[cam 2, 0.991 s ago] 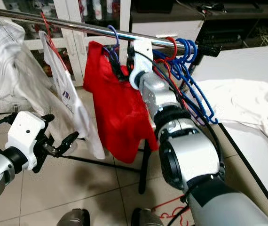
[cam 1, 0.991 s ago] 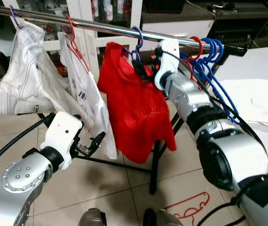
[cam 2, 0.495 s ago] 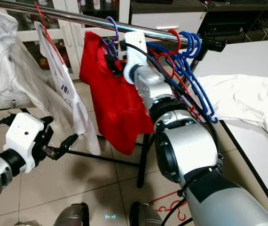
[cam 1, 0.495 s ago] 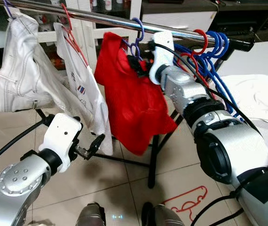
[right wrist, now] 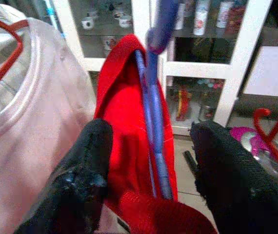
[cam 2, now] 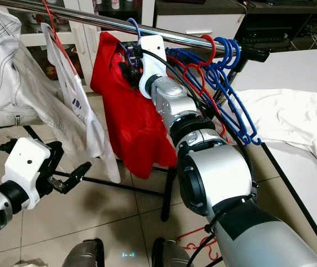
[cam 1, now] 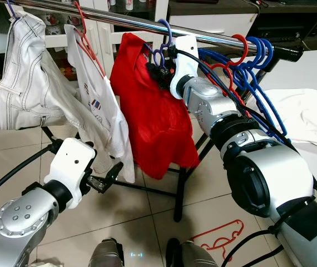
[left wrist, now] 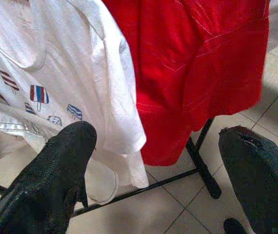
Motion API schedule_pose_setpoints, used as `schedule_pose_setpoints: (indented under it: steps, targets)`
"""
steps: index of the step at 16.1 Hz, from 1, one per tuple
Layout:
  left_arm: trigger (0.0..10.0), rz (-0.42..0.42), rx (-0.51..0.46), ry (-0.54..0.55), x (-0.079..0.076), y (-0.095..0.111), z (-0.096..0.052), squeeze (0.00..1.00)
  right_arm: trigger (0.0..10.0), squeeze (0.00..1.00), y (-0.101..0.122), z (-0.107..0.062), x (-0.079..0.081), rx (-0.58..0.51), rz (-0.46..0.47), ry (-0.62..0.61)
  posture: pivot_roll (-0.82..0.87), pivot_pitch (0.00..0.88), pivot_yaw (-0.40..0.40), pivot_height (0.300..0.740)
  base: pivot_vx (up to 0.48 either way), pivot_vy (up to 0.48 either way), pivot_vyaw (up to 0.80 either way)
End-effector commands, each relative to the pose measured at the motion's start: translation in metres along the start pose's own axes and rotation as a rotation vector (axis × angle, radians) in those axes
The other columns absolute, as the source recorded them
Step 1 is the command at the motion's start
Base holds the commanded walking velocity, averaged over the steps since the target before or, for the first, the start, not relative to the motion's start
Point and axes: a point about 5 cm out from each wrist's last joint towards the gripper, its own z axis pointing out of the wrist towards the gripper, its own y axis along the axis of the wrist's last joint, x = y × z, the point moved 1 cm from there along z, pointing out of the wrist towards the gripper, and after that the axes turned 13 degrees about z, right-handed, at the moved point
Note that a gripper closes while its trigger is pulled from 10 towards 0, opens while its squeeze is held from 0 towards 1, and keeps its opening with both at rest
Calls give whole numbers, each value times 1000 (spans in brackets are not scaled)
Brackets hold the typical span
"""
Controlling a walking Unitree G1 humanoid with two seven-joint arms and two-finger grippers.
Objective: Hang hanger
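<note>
Purple hanger (cam 1: 162, 49) hooked on rail (cam 1: 108, 18), long axis downward inside red shirt (cam 1: 153, 119), our right gripper (right wrist: 151, 161) fingers spread around it without gripping, left gripper (left wrist: 158, 175) wide open, empty, low beside white shirt (left wrist: 66, 83).

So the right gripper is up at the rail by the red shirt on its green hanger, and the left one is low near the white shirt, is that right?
Not quite: the hanger carrying the red shirt is purple-blue, not green, as the right wrist view shows. The rest holds: the right gripper is up at the rail by that shirt, and the left gripper is low near the white shirt.
</note>
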Motion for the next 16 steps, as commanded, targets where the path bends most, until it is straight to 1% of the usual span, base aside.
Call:
schedule_pose_setpoints:
  steps: [1,3,6,16]
  targets:
    - [10000,13,-4,-4,-2,3,-4,0,0,0,6,1,3,-9,0,-1,282,231,-115,740,0,0,0]
    - [10000,13,-4,-4,-2,3,-4,0,0,0,6,1,3,-9,0,-1,282,231,-115,740,0,0,0]
    - [10000,16,12,-10,-3,2,-9,0,0,0,7,2,4,-22,56,-25,291,247,-115,740,0,0,0]
    - [10000,18,17,-15,-3,3,-10,0,0,0,8,3,6,-31,73,-37,293,253,-116,740,0,0,0]
